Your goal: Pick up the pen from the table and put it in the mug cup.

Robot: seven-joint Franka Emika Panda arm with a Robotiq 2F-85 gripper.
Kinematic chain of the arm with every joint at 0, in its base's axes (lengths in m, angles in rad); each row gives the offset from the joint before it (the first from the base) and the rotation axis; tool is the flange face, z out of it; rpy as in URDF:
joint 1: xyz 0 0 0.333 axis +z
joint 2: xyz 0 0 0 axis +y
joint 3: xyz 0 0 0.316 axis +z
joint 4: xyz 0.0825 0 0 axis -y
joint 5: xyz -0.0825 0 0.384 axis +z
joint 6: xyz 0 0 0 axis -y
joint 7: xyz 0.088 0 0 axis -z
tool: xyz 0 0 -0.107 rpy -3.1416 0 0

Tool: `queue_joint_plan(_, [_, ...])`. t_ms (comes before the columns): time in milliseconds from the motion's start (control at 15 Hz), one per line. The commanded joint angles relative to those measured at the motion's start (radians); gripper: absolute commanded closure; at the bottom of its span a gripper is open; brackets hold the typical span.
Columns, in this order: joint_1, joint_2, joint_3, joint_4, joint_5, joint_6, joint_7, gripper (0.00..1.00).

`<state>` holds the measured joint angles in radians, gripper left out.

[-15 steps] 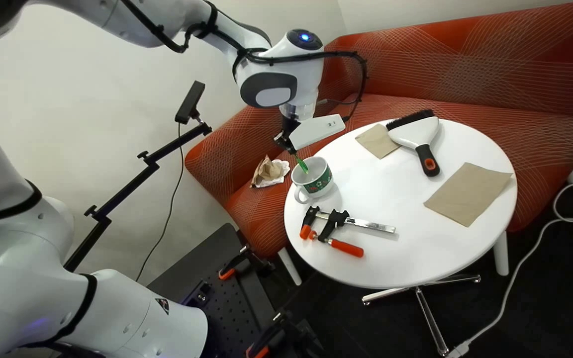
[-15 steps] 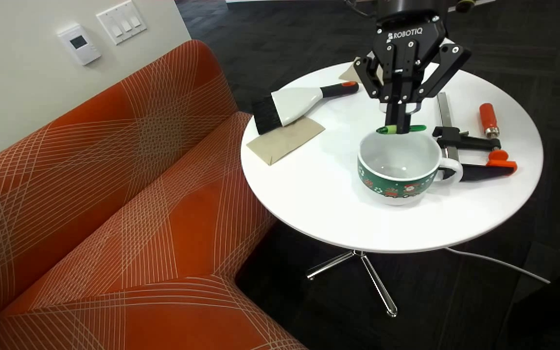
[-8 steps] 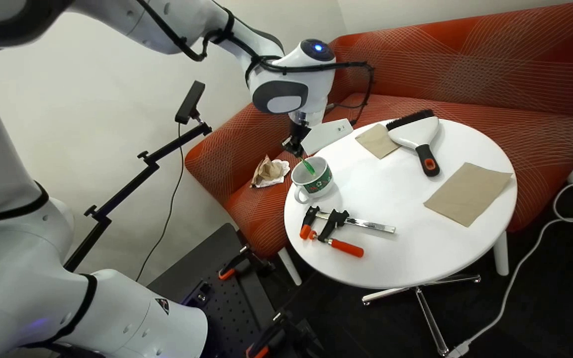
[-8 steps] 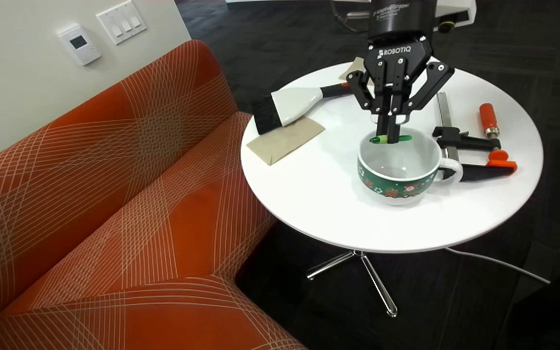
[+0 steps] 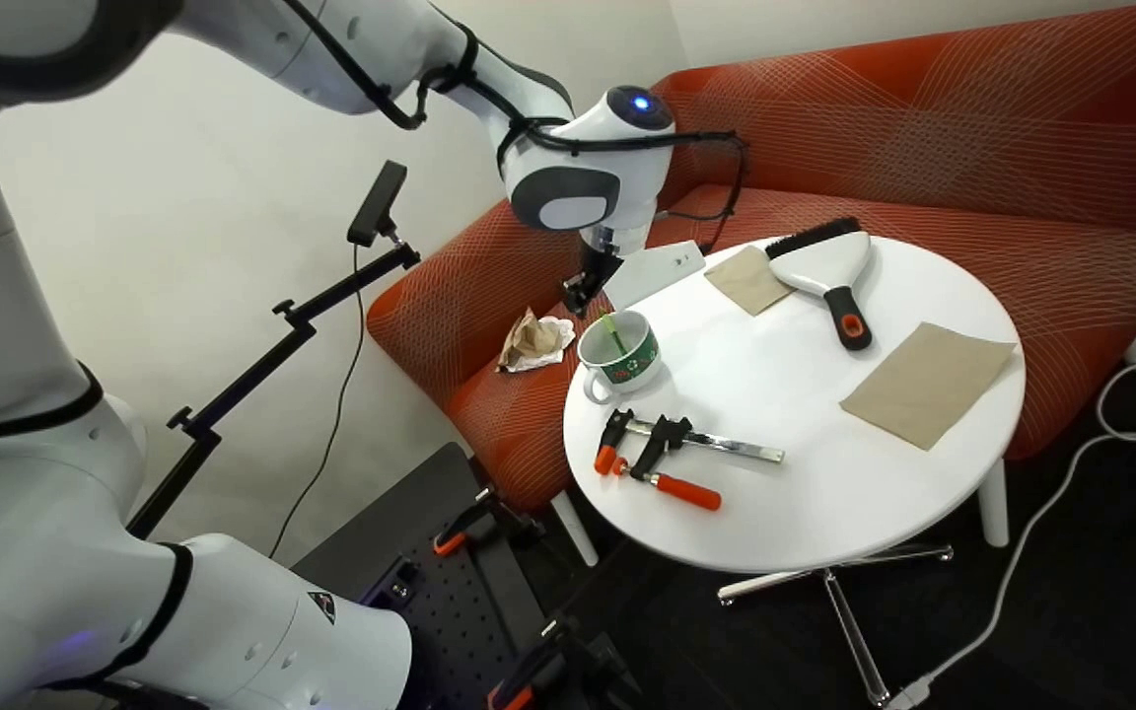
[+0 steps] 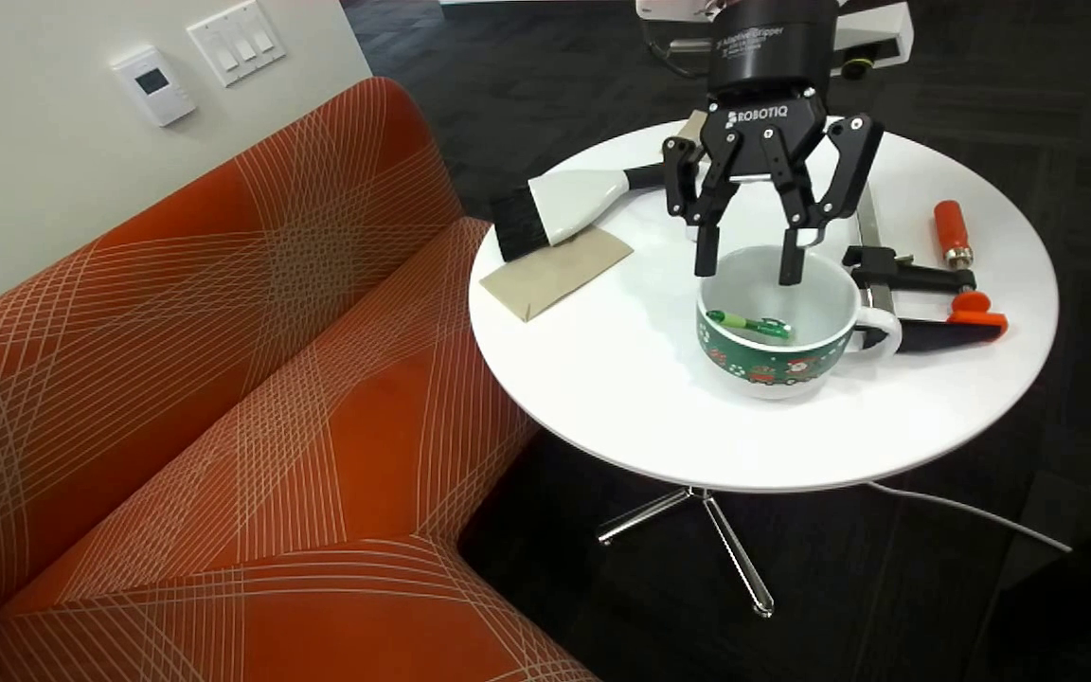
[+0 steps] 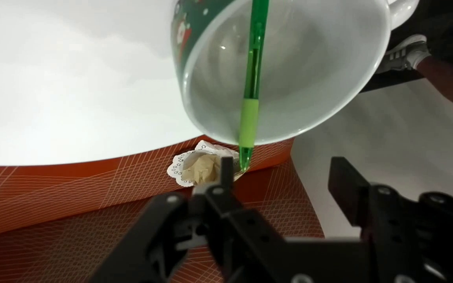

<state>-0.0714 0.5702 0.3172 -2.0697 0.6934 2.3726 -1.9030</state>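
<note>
The mug cup (image 6: 773, 367), white inside with a green festive band, stands upright on the round white table (image 6: 602, 388). Inside it the green pen (image 6: 749, 325) rests at a slant. In the wrist view the pen (image 7: 249, 118) crosses the cup's opening (image 7: 309, 86), and its pointed end reaches past the rim. Just over the far part of the cup, my gripper (image 6: 749, 266) is open, its two fingers well apart and nothing between them. The wrist view shows the same gap in the gripper (image 7: 281, 171), the pen's tip beyond the left finger.
An orange-handled clamp (image 5: 688, 491) lies close to the cup's handle side. A brush (image 5: 829, 276) and brown napkins (image 5: 928, 385) are farther across the table. Crumpled paper (image 5: 533, 340) sits on the red sofa (image 5: 923, 148) behind. A person's shoe (image 7: 401, 53) shows in the wrist view.
My gripper has come down toward the cup and its jaws have parted. The pen, gripped in both earlier moments, has left the fingers and dropped into the cup.
</note>
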Motion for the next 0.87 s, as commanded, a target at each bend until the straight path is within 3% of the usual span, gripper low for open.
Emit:
queue_joint_plan(0, [0.012, -0.042, -0.003, -0.014, 0.022, 0.021, -0.011, 0.03])
queue_joint_plan(600, [0.011, -0.129, -0.002, -0.035, 0.045, 0.013, -0.021, 0.0])
queue_joint_plan(800, [0.023, -0.094, -0.019, 0.001, 0.023, -0.007, -0.005, 0.0])
